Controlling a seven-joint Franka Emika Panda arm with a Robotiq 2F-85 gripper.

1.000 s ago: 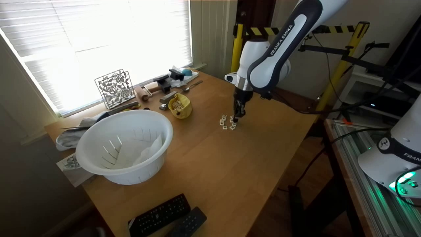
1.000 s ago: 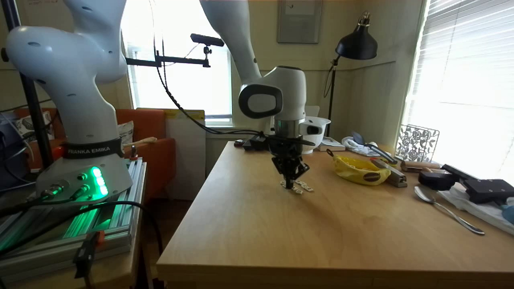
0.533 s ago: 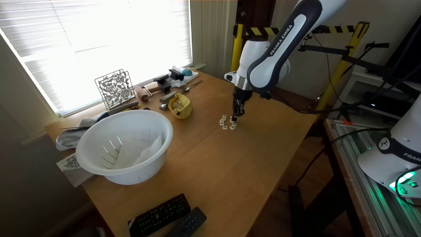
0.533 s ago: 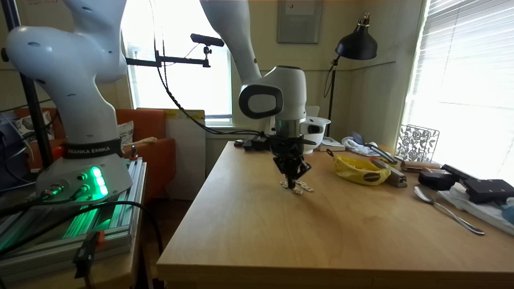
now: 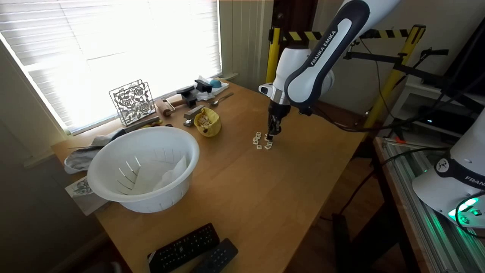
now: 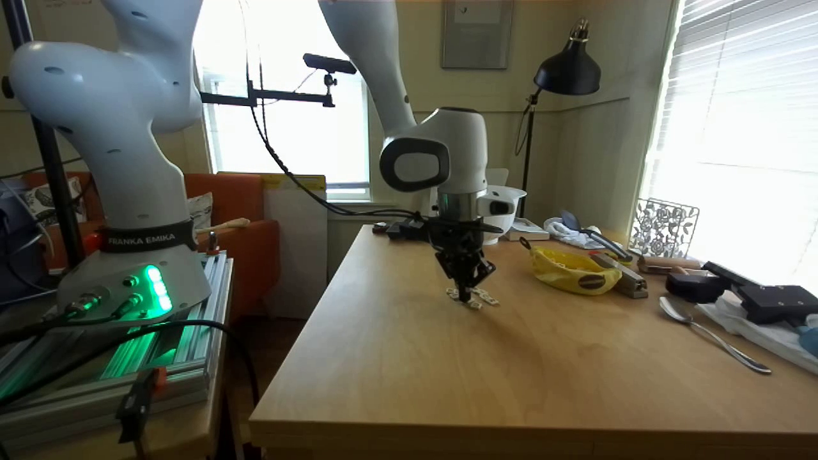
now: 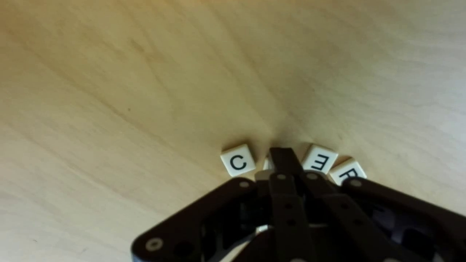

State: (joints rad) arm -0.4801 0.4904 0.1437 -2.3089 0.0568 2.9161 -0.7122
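The table [image 6: 511,364] looks to me like smooth wood, its grain under a soft sheen. The tiles [image 7: 238,160] seem smooth, hard plastic, and the gripper [image 7: 282,150] matt. I'd call the basin [image 5: 166,199] plastic, the rack [image 5: 133,102] wire metal, the pouch [image 6: 565,275] creased cloth.

C tile [image 7: 238,160] & E tile [image 7: 320,159] on tbl [image 7: 145,91], pincer [image 7: 283,152] btwn.

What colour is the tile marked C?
The C tile is off-white, printed in black; it shows best in the wrist view.
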